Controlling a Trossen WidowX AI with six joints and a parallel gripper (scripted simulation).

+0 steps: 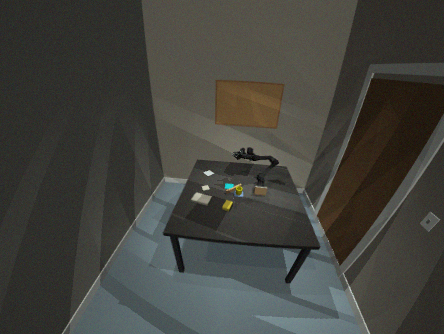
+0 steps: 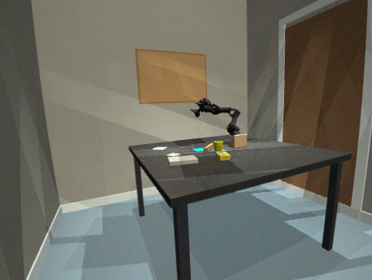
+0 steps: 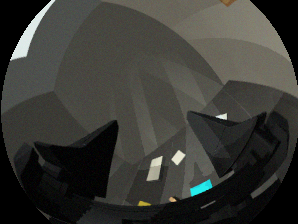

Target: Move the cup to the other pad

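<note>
Grey-walled room with dark desk. Tool spread wide, gripping nothing, raised well above the desk. Yellow cup stands on the desk beside a tan block; contents not discernible.

There are no words, numbers or signs to read anywhere. The flat orange-brown board on the wall is blank, and the small things on the dark desk have no labels.
</note>
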